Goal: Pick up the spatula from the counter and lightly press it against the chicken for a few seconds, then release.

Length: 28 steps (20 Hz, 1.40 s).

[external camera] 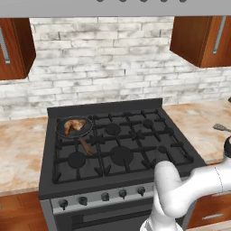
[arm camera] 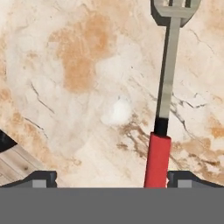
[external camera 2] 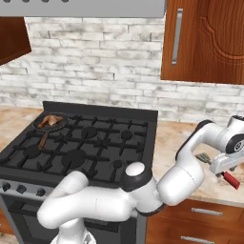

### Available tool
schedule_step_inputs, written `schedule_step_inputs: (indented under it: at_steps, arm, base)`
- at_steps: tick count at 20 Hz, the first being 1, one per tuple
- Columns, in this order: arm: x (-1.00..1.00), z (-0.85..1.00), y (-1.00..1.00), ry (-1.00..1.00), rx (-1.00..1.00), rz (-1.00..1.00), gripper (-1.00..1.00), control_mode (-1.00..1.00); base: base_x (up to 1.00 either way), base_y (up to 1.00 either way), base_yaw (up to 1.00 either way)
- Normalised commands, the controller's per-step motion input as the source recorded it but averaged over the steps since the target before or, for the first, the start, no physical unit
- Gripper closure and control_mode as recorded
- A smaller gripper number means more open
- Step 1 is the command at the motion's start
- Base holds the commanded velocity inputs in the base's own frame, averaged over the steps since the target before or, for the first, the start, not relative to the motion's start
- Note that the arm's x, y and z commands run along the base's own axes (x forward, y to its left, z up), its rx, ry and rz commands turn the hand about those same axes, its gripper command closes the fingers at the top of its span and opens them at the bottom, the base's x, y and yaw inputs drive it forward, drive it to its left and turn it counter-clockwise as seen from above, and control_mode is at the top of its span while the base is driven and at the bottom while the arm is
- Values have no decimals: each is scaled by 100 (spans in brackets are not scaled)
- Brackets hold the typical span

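While claw [arm camera: 113, 180] hangs wide open and empty over spatula [arm camera: 158, 157] on surface [arm camera: 78, 87] right of stove [external camera: 117, 144], red handle lies off-centre, close to one tip (end grip only): closing may knock it askew. Chicken [external camera: 73, 126] in pan [external camera: 89, 130] far across stove, so loose hold could slip.

Your arm [external camera 2: 95, 202] rises from the base, folds at a low elbow out in front, then sweeps away to the robot's right, the forearm climbing to a sharply bent wrist [external camera 2: 236, 138]. From there it turns downward, so your gripper [arm camera: 112, 177] points at the counter [external camera 2: 171, 138] and hangs low near its front edge. The jaws are spread as wide as they go, and the two dark fingertips [arm camera: 41, 178] close on nothing.
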Motion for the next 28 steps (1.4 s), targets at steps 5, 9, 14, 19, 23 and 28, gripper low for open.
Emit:
schedule_step_inputs:
  at_steps: [5,9,14,19,23,28]
  arm:
    - [9,-16,-27,3,2,1,-100,-100]
    - [9,-17,-25,4,3,2,-100,-100]
    - [9,-22,-16,7,3,2,-100,-100]
    - [8,-20,-17,6,3,2,-100,-100]
    - [7,-20,-19,6,3,3,100,-100]
    - [-8,4,-11,2,8,9,100,-100]
  base:
    - [0,0,0]
    - [0,0,0]
    - [0,0,0]
    - [0,0,0]
    - [0,0,0]
    - [0,0,0]
